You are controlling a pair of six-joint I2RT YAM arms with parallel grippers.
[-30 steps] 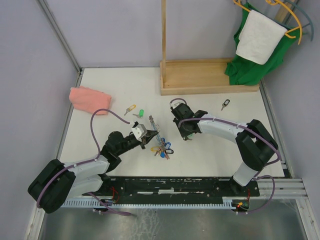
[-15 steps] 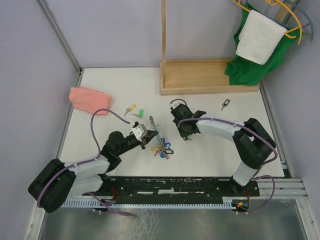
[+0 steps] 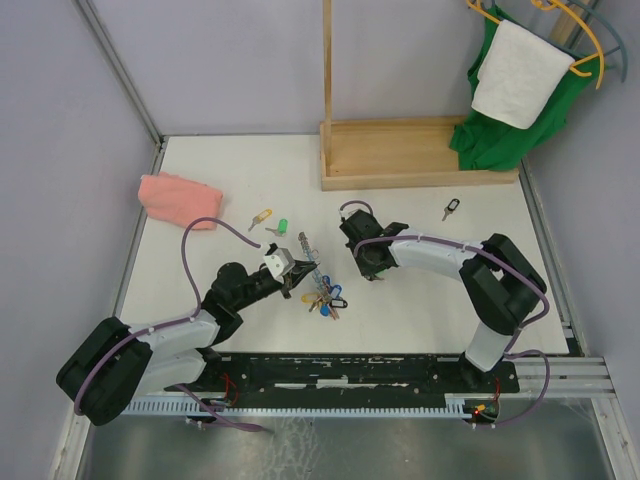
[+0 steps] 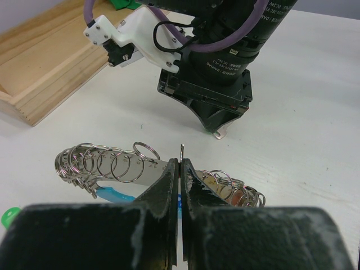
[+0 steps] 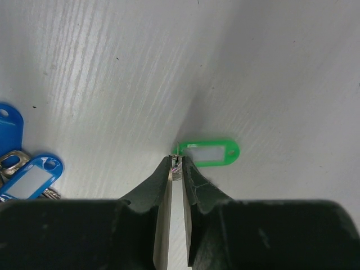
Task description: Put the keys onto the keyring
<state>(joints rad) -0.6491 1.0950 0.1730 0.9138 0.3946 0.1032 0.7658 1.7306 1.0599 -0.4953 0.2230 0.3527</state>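
Observation:
The keyring (image 4: 112,164), a silvery loop strung with many small rings and coloured tags, is held up above the table in front of the left arm; it also shows in the top view (image 3: 322,295). My left gripper (image 3: 296,281) is shut on its thin metal edge, with the fingertips (image 4: 169,180) pinched together. My right gripper (image 3: 375,272) points down at the table just right of the keyring. It is shut on a small metal piece joined to a green tag (image 5: 209,153) that lies flat on the table. Loose keys lie apart: yellow (image 3: 260,215), green (image 3: 282,227), black (image 3: 451,209).
A pink cloth (image 3: 178,198) lies at the far left. A wooden stand (image 3: 415,152) sits at the back, with green and white cloths on hangers (image 3: 515,85) at the back right. Blue tags (image 5: 28,177) hang left of my right fingers.
My right gripper has lowered slightly, toward the table. My left gripper and the keyring have not visibly moved.

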